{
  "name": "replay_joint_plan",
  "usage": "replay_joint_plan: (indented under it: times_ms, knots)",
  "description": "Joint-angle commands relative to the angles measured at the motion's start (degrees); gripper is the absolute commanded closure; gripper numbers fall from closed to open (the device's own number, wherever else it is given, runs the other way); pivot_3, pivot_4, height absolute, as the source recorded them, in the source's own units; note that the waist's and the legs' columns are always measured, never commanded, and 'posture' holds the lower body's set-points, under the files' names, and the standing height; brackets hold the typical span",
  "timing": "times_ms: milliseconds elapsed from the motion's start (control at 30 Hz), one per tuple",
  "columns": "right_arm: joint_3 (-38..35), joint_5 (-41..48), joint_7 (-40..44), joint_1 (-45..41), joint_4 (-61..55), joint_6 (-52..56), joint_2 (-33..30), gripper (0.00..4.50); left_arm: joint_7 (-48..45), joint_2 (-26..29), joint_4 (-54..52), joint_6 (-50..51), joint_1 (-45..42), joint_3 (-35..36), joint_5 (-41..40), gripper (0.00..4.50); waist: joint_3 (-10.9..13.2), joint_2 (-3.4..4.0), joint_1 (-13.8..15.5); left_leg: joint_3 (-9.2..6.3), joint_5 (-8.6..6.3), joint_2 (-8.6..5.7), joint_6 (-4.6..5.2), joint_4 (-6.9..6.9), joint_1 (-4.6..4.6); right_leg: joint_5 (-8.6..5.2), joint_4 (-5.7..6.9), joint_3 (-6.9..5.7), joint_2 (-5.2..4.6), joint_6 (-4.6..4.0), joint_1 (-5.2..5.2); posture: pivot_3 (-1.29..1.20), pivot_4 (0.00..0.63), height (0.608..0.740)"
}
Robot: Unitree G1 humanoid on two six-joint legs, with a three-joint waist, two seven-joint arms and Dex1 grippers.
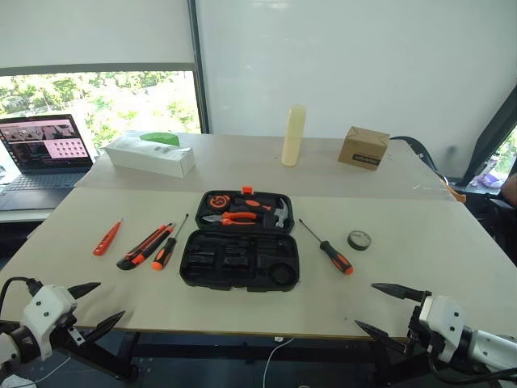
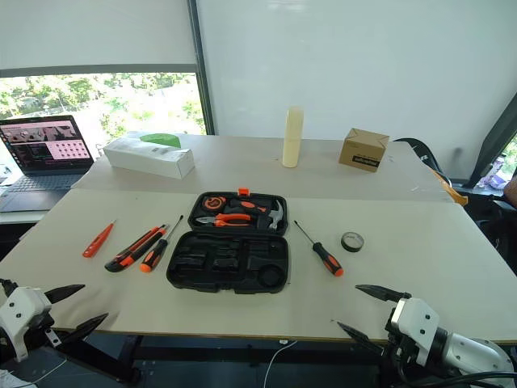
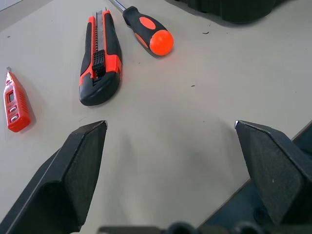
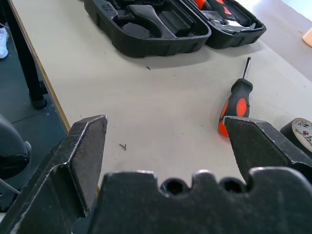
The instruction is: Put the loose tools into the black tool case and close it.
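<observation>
From the head camera we see the black tool case (image 1: 240, 240) lying open at the centre of the frame. Left of it lie the small orange tester screwdriver (image 1: 107, 238), the black-orange utility knife (image 1: 144, 246) and one screwdriver (image 1: 169, 245), all with long axes running from lower left to upper right. Right of the case lie the second screwdriver (image 1: 327, 247), slanting from upper left to lower right, and the small dark tape roll (image 1: 359, 240). Our left gripper (image 1: 94, 307) sits at the lower left, fingers apart and empty, nearest the knife group; our right gripper (image 1: 386, 309), lower right, also spread and empty, is nearer the second screwdriver.

In the left wrist view the knife lies ahead, upper left, pointing away.

In the right wrist view the second screwdriver's handle lies just beyond the right finger.

The tape roll carries small markings we cannot read.
</observation>
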Motion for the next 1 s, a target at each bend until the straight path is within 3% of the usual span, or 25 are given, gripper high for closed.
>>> replay_joint_plan:
  times_ms: [33, 100, 233, 400, 533, 700, 833, 1000]
  knots:
    - [1.0, 3.6, -1.1, -3.8, -3.8, 0.2, 2.3, 0.06, 2.0, 0.2, -0.5, 5.1, -0.4, 2.7, -3.1, 0.0, 0.0, -0.02, 0.0, 0.0, 0.0, 0.0, 0.0, 0.0, 0.0, 0.0, 0.0, 0.0, 0.0, 0.0, 0.0, 0.0, 0.15, 0.74]
    - [3.7, 8.6, -4.0, -9.2, -10.0, 3.6, 5.6, 0.06, 5.5, 0.2, -0.7, 14.8, 0.2, 5.1, -6.2, 0.0, 0.1, -0.08, -0.7, -0.01, 0.02, 0.06, -0.03, 0.01, 0.03, 0.02, 0.06, 0.0, 0.06, -0.01, -0.01, 0.0, 0.15, 0.74]
    - [5.6, 12.2, -6.2, -13.3, -14.6, 8.2, 8.7, 0.06, 10.8, -1.2, -1.7, 24.1, 2.7, 9.0, -7.9, 0.0, 0.1, -0.12, -0.7, -0.02, 0.05, 0.07, -0.1, -0.02, 0.21, 0.06, 0.43, 0.07, 0.07, 0.22, -0.06, 0.0, 0.15, 0.74]
    - [7.7, 8.7, -3.9, -15.0, -12.7, 5.8, 8.8, 0.06, 13.2, -2.4, -9.3, 35.9, 4.1, 10.1, -13.9, 0.0, 0.0, -0.33, 0.4, -0.03, -0.2, 0.01, -0.19, 0.02, 0.21, -0.11, 0.56, -0.06, -0.05, 0.22, -0.07, 0.0, 0.15, 0.74]
    - [7.6, 7.6, -2.0, -14.6, -10.9, 4.8, 8.0, 0.06, 19.0, 0.2, -14.7, 48.4, -6.0, 8.5, -20.7, 0.0, 0.0, -0.35, 1.6, -0.09, -0.15, -0.02, -0.28, 0.1, 0.19, -0.26, 0.62, -0.19, -0.08, -0.04, -0.01, 0.0, 0.15, 0.74]
    - [7.3, 7.3, -1.1, -15.1, -9.8, 4.6, 8.0, 0.06, 25.8, 4.1, -17.2, 63.6, -19.1, -0.2, -21.9, 0.0, 0.1, -0.31, 1.0, -0.25, 0.0, -0.03, -0.47, 0.12, 0.38, -0.18, 0.74, -0.29, 0.03, -0.07, 0.17, 0.0, 0.15, 0.74]
    - [7.2, 6.9, -1.1, -15.2, -9.9, 4.5, 8.1, 0.06, 33.0, 2.3, -16.2, 73.2, -30.4, -8.9, -19.5, 0.0, 0.1, -0.27, 0.2, -0.26, 0.02, -0.06, -0.53, 0.02, 0.61, -0.15, 0.78, -0.19, 0.17, 0.02, 0.32, 0.0, 0.15, 0.74]
    - [6.8, 6.7, -2.0, -14.0, -11.2, 4.6, 8.3, 0.06, 38.5, -1.7, -10.4, 73.6, -37.5, -13.0, -14.7, 0.0, 0.2, -0.31, -0.3, -0.31, -0.03, -0.03, -0.67, 0.0, 0.63, -0.17, 0.82, -0.1, 0.31, 0.0, 0.31, 0.0, 0.15, 0.74]
